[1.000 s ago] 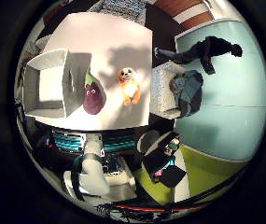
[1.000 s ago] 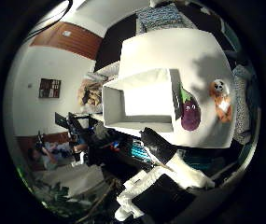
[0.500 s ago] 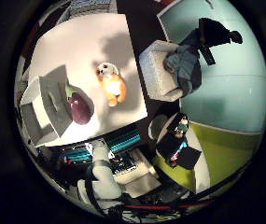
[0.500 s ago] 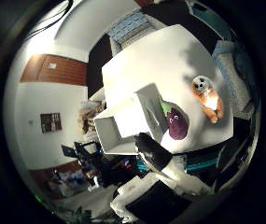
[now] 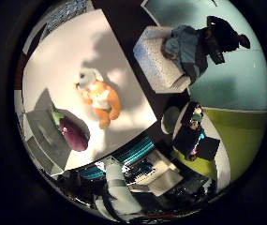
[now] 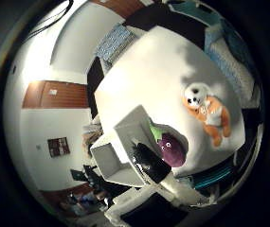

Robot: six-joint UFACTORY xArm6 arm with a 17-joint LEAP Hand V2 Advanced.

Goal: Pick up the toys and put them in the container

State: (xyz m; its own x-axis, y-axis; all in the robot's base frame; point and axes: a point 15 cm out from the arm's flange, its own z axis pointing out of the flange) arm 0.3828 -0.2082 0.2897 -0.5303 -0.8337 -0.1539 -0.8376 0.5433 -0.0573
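Right hand (image 6: 148,163) seen only in part: a black fingertip reaching in over the container's wall in the thumb-side view, a white segmented part (image 5: 119,187) at the edge of the little-finger-side view. Cannot tell whether spread or curled; nothing seen held. Poised above the white table (image 6: 158,71), palm looking down on it, close to the eggplant toy.

Nearest the fingertip: an eggplant toy (image 6: 170,149), plush, glossy purple, rounded, with a green stalk and small eyes, lying on the table just beside the container (image 6: 125,151). Container a white open-topped box, straight flat walls, rectangular, set near the table's edge; nothing visible inside.

Farther along the tabletop, apart from the eggplant: an orange plush animal (image 5: 100,96) with a white head and white chest, soft, limbs splayed, lying flat on its back. Tabletop smooth, matte white, marked by soft shadows.

Beyond the table: a pale upholstered seat (image 5: 159,58) with dark clothing heaped on it.
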